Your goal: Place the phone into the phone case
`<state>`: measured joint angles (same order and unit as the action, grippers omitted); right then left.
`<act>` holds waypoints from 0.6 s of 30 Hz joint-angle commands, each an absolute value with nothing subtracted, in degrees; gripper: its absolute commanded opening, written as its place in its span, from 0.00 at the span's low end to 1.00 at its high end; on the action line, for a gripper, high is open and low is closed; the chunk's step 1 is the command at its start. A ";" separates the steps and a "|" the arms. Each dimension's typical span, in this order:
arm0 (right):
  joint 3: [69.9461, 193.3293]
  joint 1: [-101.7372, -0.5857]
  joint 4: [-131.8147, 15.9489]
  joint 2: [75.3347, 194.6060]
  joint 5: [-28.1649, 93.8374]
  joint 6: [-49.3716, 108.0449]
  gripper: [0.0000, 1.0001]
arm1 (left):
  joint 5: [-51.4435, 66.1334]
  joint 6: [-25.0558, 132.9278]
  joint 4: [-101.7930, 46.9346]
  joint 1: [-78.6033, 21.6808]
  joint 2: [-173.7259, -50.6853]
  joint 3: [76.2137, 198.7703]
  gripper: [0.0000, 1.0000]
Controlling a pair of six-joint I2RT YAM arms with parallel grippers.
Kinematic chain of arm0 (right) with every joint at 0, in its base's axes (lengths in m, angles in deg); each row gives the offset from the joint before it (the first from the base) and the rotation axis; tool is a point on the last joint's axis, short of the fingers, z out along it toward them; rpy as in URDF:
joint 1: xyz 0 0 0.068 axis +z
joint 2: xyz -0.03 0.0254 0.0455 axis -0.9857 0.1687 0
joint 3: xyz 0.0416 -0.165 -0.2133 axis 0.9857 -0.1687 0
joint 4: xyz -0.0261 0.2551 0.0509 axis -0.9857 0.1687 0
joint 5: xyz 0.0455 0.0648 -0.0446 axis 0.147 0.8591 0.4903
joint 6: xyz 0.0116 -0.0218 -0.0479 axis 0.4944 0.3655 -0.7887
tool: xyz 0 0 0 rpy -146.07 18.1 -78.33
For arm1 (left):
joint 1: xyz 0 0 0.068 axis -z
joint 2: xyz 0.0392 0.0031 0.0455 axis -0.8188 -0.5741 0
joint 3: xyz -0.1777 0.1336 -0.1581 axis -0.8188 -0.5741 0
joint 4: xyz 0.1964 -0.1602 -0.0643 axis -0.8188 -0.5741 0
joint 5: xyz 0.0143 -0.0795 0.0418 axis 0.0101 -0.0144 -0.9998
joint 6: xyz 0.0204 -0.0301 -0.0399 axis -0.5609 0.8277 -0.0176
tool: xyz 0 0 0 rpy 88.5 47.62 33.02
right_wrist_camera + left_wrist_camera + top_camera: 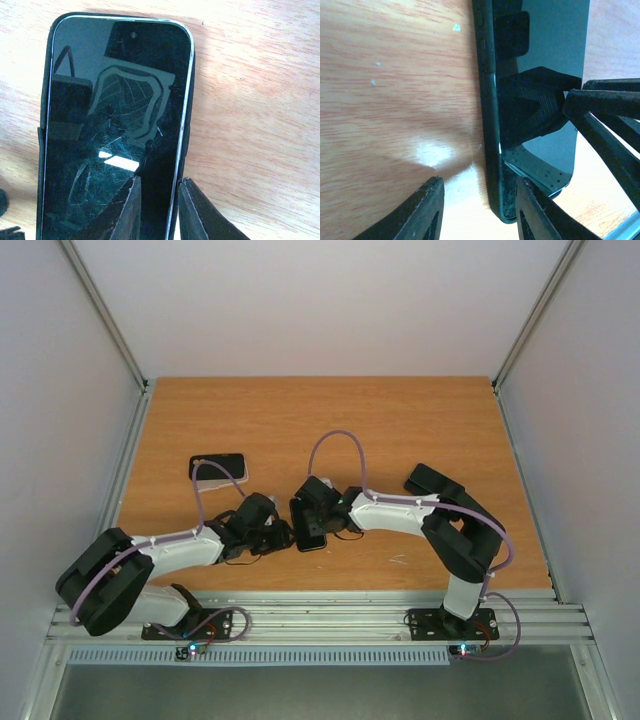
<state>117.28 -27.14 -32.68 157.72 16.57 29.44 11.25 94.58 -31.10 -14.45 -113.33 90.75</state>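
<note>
Right wrist view: the right gripper (160, 181) has its fingers (127, 215) set narrowly apart. One is over the glass of the phone (115, 100), the other over the table (250, 125) just beside it, so the phone's long edge runs up between them. It cannot be told whether they actually squeeze that edge or only bracket it. The phone lies screen up, scratched and reflective. The black case (42, 165) shows as a dark rim along both long sides and around the rounded top corners, so the phone appears to be seated in it, at least at that end.

In the left wrist view the left gripper (479, 182) is partly open. One of its fingers (420, 215) is over bare wood and the other is over the phone's end, and the case's side wall stands between them with clear space on the wood side. The right gripper's dark fingertips come in from the right and meet the opposite edge of the screen.

In the top view the phone lies flat near the middle of the table, toward its near edge, with both arms bent inward so their grippers meet over it. A dark slab (218, 468), perhaps a second handset on something white, lies apart, beyond the left arm.
</note>
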 commanded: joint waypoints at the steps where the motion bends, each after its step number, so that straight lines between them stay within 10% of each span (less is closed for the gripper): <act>1: 111.91 -27.91 -25.19 160.79 16.36 26.73 0.23 | 11.92 92.96 -33.84 -15.60 -113.23 91.99 0.42; 18: 107.43 -27.91 -20.46 157.89 24.58 27.99 0.19 | 14.71 91.52 -34.48 -12.70 -123.39 97.32 0.35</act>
<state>110.98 -27.58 -32.27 151.89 24.14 28.00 15.16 91.83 -32.89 -13.73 -120.74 97.29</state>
